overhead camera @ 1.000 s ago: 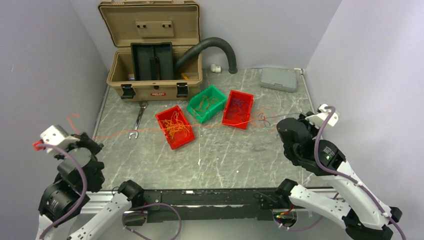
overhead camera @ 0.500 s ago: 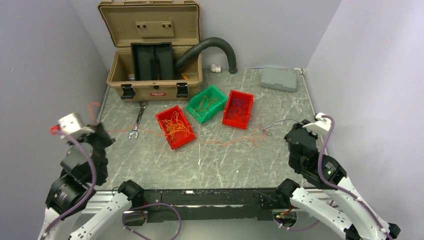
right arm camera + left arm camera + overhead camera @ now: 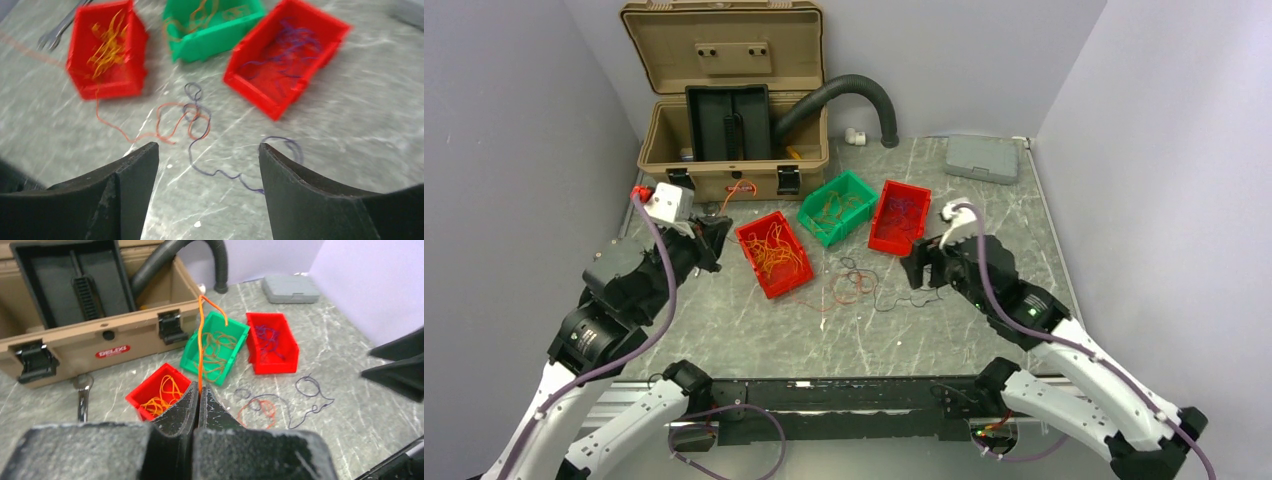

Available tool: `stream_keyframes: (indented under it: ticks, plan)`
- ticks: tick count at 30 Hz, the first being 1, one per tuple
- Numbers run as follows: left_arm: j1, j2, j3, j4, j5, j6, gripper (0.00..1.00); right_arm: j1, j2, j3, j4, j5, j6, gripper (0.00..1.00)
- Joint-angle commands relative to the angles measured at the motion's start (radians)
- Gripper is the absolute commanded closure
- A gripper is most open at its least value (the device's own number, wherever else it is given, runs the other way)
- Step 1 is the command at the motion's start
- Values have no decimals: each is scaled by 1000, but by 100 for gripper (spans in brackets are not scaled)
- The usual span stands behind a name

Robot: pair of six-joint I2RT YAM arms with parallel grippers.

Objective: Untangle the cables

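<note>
While pinching an orange cable (image 3: 200, 347) in the left gripper (image 3: 199, 390), with jaws apart on the right gripper (image 3: 207, 150), getting close to done, leaving only a red-and-purple tangle (image 3: 192, 117) on the table (image 3: 984, 215) by the bins (image 3: 758, 222).

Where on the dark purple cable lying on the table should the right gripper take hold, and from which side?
I would grip the dark purple cable on its free wavy stretch nearest the open right gripper, coming straight down from above. That part lies flat and alone on the table, whereas its far loop crosses the red cable.
</note>
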Motion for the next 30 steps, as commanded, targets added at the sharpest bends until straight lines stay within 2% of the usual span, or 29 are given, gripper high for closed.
stream_keyframes:
  ticks: [1, 5, 11, 16, 20, 25, 30]
  plan:
    - [1, 11, 79, 70, 98, 26, 100, 2, 96, -33, 160, -349, -106, 23]
    - [0, 12, 96, 63, 90, 32, 100, 9, 240, -43, 250, -445, -106, 22]
    - [0, 17, 100, 42, 92, 33, 100, 48, 468, -1, 325, -412, 27, 24]
    - [0, 32, 93, 29, 93, 34, 100, 97, 582, 5, 380, -408, 92, 23]
    - [1, 49, 87, 30, 123, 37, 100, 104, 666, 77, 300, -287, 229, 25]
    - [0, 129, 46, 3, 199, -5, 100, 98, 636, 37, 280, -96, 349, 23]
    - [1, 230, 8, -33, 252, -39, 100, 80, 702, 36, 217, -53, 374, 28]
